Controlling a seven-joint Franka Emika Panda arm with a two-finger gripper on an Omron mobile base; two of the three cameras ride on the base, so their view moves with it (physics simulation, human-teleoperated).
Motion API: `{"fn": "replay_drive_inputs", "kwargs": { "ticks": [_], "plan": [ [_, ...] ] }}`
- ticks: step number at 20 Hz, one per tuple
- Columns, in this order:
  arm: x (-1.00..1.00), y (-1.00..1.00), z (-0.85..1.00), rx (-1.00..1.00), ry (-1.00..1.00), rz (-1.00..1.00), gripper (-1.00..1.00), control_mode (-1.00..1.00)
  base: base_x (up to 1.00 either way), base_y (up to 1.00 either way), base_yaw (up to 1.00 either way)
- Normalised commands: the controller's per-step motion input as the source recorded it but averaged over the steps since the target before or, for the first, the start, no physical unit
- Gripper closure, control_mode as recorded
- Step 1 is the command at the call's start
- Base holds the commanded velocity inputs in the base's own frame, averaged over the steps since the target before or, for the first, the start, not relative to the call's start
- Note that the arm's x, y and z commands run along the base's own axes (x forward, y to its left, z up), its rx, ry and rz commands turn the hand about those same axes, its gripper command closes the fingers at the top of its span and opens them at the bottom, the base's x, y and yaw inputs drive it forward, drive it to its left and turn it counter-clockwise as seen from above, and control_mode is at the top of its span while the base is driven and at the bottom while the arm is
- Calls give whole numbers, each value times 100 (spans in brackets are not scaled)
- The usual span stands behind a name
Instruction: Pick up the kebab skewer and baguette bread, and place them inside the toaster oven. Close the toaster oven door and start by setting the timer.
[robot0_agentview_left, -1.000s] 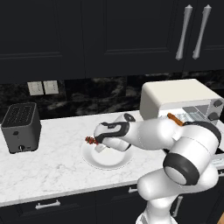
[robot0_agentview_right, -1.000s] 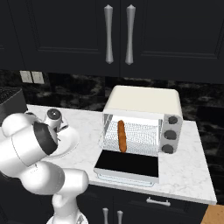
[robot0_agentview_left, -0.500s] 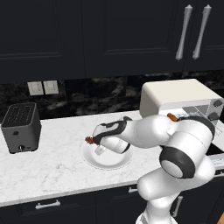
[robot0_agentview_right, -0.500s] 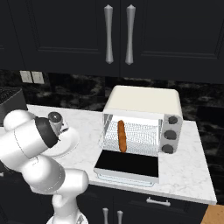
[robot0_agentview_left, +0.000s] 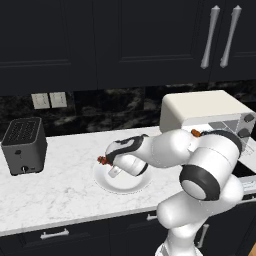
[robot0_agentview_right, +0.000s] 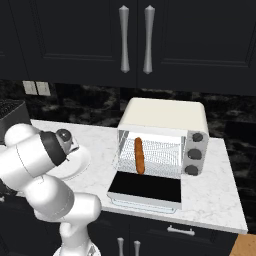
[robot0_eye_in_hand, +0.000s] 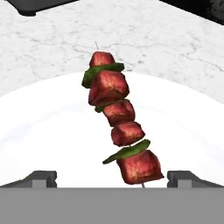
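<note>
Marble countertop (robot0_agentview_left: 55, 192), white with grey veining, runs under black upper cabinets (robot0_agentview_left: 100, 40) with long silver handles and in front of a dark stone backsplash carrying two pale wall outlets (robot0_agentview_left: 49, 100). Fingers of the gripper (robot0_eye_in_hand: 112, 178) are spread wide apart, nothing between them yet; one dark fingertip (robot0_eye_in_hand: 41, 178) rises at either lower corner of the hand view. Between and just beyond the fingers lies the kebab skewer (robot0_eye_in_hand: 118, 121), red-brown meat chunks with green slices threaded on a thin stick, resting on the white plate (robot0_eye_in_hand: 43, 131) and running away from the hand at a slight slant. Its nearest chunk sits much closer to the right tip than the left, apart from both. Beyond the plate's far rim the marble continues.

Seen from the left base, the gripper (robot0_agentview_left: 114, 167) hangs low over the plate (robot0_agentview_left: 107, 182), with the black slot toaster (robot0_agentview_left: 24, 145) well off to one side. On the other side stands the toaster oven (robot0_agentview_right: 162, 137), its door (robot0_agentview_right: 145, 189) folded down flat, and the baguette bread (robot0_agentview_right: 139, 155) lies on the wire rack inside.
</note>
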Motion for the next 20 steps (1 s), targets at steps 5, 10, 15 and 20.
{"fn": "replay_drive_inputs", "kwargs": {
  "ticks": [5,10,15,20],
  "plan": [
    [1,0,-1,0,0,0,-100,-100,0,0,0],
    [3,4,-4,0,0,0,-100,-100,0,0,0],
    [8,0,0,0,0,0,-100,-100,0,0,0],
    [10,1,-5,0,0,0,-100,-100,0,0,0]
  ]
}}
